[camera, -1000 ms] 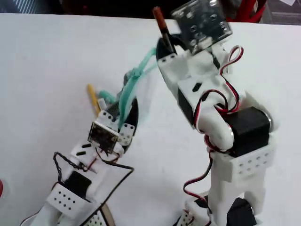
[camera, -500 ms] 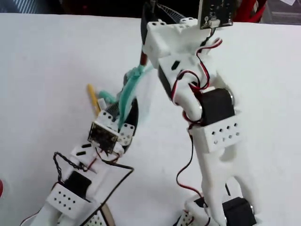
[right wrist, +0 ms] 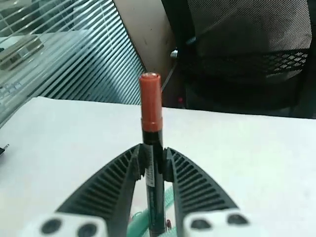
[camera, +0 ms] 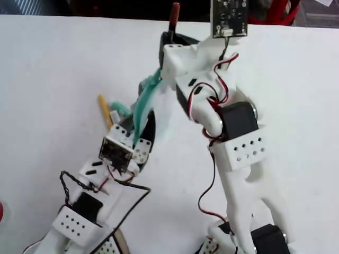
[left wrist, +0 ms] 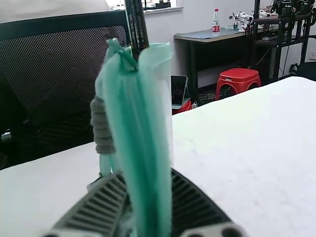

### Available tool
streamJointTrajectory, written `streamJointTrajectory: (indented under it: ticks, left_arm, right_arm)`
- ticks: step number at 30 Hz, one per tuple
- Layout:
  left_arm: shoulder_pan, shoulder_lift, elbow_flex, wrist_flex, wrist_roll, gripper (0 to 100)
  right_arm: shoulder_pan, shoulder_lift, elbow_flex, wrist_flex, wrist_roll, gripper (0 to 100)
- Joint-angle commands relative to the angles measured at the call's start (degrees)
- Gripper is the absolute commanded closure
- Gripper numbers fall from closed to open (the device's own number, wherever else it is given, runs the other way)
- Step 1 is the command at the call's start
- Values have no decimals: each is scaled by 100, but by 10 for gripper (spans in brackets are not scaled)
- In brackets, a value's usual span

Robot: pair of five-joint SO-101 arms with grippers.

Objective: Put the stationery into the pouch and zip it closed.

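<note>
A translucent teal pouch (camera: 144, 100) stands on edge on the white table, and my left gripper (camera: 136, 138) is shut on its lower part. The pouch (left wrist: 140, 143) rises upright between the left fingers. My right gripper (camera: 169, 45) is shut on a dark pen with a red cap (camera: 173, 16), held upright right at the pouch's upper end. The pen (right wrist: 150, 143) sits clamped between the right fingers with its cap up. The pen's dark barrel (left wrist: 137, 24) shows above the pouch's top. A yellow pencil (camera: 105, 110) lies on the table beside the pouch.
The white table (camera: 58, 69) stretches wide to the left and right of the arms. A red object (camera: 1, 211) peeks in at the left edge. Black mesh chairs (right wrist: 247, 39) stand beyond the table's far edge.
My right arm swung left and turned the pen upright over the pouch's top, dipped it low, then lifted it slightly. The left gripper and pouch kept still.
</note>
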Motion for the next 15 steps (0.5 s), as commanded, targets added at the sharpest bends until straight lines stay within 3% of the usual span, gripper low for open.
streamJointTrajectory:
  ticks: [1, 5, 12, 15]
  left_arm:
    - [-31, -57, -35, -185, -35, 973]
    - [-31, -66, -35, -176, -35, 973]
    - [-31, -66, -35, -167, -35, 973]
    - [-31, -57, -35, -167, -35, 973]
  right_arm:
    - [-224, -163, -26, 110, -44, 981]
    - [-453, -154, -26, 426, -44, 981]
    - [-224, -163, -26, 708, 9, 966]
    - [-224, -207, -35, 954, 9, 825]
